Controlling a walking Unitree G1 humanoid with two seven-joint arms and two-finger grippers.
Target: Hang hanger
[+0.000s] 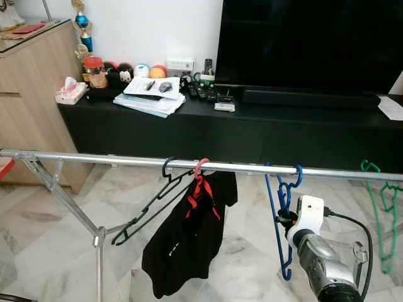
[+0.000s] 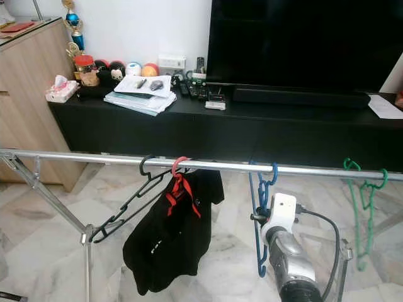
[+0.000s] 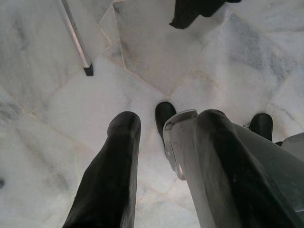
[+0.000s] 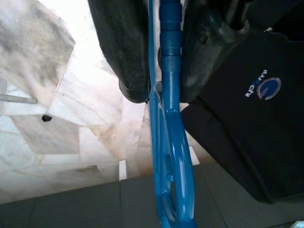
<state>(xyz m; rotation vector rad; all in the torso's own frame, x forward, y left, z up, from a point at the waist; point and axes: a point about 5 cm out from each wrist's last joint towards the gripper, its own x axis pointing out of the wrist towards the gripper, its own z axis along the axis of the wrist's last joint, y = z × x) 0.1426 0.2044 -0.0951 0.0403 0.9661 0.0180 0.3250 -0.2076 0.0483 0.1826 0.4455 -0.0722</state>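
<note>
Four hangers are hanging along the rail (image 1: 126, 158): black hanger (image 1: 148, 204), red one carrying a garment (image 1: 189, 239), blue hanger (image 1: 282, 214), green hanger (image 1: 384, 214). Right gripper (image 4: 159, 90) is clamping the blue hanger's vertical stem, hook already sitting over the rail directly above. Left gripper (image 3: 161, 156) is hanging idle, fingers apart, over the floor.

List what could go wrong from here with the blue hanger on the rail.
1. The right gripper has its jaws closed on the blue hanger, whose hook is already over the rail; pulling away before opening could drag it off.
2. The black shirt hangs close by, so a sideways swing could knock it.
</note>
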